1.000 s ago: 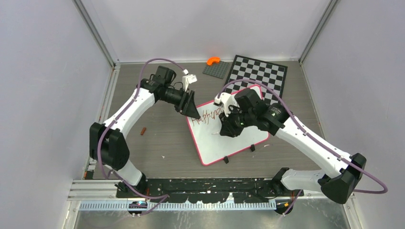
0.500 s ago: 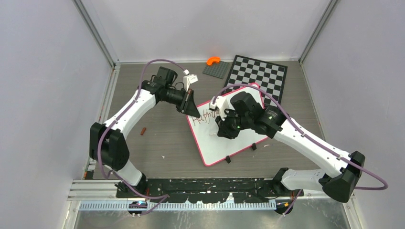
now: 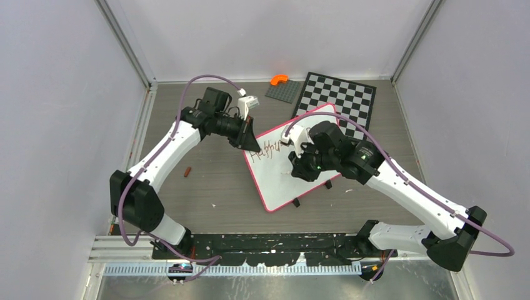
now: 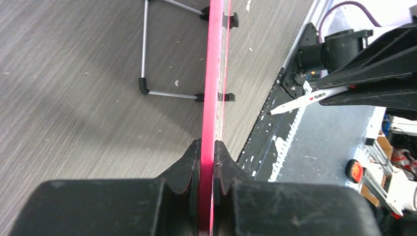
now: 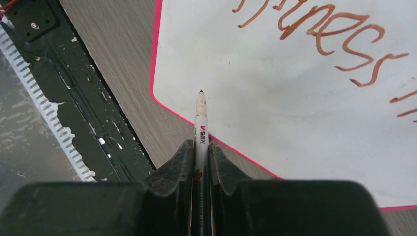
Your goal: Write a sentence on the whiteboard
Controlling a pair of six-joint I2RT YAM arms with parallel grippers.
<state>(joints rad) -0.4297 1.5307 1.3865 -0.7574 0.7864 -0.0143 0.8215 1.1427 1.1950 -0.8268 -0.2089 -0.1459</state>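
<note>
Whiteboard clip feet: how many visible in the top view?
2, both on the near edge of the whiteboard: one clip foot by the near corner, the other further right. More may be hidden under the board.

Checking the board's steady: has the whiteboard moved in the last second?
Yes. The whiteboard has shifted away from the arm bases, farther over the chessboard.

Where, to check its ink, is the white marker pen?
Right wrist view, centre: the white marker pen is clamped in the right gripper, tip clear of the white surface of the pink-framed whiteboard.
</note>
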